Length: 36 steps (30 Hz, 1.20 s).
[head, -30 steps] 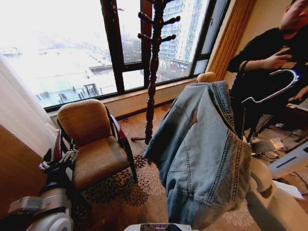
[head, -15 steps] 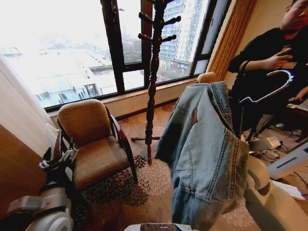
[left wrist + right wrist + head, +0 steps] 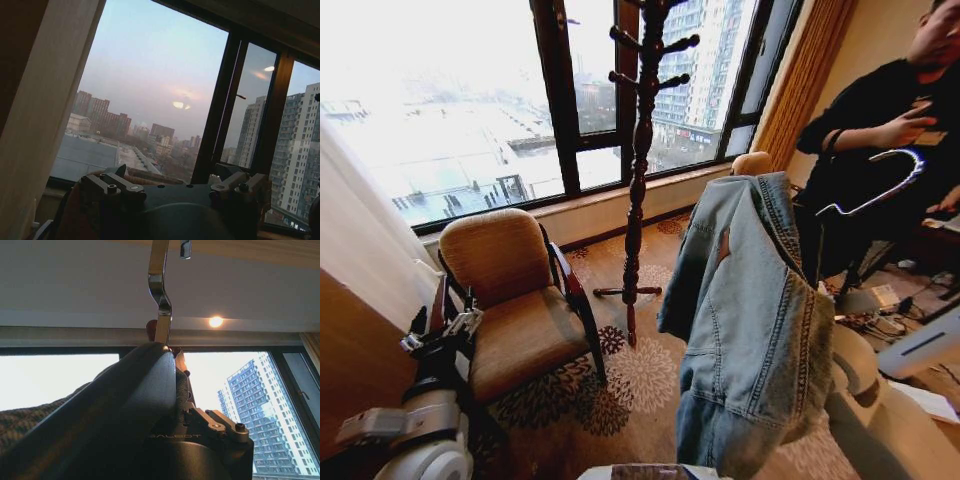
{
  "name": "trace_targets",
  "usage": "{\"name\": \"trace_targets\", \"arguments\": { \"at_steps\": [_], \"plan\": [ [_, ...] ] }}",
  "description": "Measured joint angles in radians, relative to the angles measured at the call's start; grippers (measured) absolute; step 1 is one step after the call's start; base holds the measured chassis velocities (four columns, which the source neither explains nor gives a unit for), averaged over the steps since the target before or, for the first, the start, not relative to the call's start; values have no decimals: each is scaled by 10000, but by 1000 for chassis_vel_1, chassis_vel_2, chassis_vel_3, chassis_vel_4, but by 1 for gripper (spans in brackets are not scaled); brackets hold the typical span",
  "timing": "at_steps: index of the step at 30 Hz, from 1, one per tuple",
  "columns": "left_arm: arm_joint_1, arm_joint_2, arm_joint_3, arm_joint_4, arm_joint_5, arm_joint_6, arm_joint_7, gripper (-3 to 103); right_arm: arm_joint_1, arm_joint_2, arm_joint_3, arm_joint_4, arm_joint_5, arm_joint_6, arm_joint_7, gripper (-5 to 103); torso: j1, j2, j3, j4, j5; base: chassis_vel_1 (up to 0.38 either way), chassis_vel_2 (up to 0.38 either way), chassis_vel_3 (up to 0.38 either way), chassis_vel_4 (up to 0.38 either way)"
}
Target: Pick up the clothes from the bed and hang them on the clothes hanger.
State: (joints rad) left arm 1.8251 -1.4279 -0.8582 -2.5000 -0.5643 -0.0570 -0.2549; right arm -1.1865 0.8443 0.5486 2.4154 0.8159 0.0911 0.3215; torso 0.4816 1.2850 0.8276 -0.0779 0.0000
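Denim jacket [image 3: 755, 320] hangs on the clothes hanger [image 3: 868, 190], raised at right by the right arm; since the earlier frame it has shifted slightly right, off the coat stand [image 3: 638, 150]; right gripper closed on the hanger; left gripper [image 3: 440, 335] parked low left by armchair [image 3: 515, 300], state cannot tell.

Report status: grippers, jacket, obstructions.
Left gripper low beside the armchair, idle. Denim jacket hangs on the hanger, carried on the right arm. Coat stand ahead.

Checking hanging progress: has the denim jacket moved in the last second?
Yes: the jacket has shifted right, clear of the coat stand foot that it overlapped before.
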Motion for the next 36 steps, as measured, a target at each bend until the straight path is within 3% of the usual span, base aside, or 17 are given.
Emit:
{"name": "trace_targets", "arguments": {
  "at_steps": [36],
  "plan": [
    [-82, 201, -36, 0, -168, -75, 45, 100, -373, 123, 267, 155, -52, -16, 0, 23, 1, -2, 1, 0, 0, -85, 85, 91, -89]
  ]
}}
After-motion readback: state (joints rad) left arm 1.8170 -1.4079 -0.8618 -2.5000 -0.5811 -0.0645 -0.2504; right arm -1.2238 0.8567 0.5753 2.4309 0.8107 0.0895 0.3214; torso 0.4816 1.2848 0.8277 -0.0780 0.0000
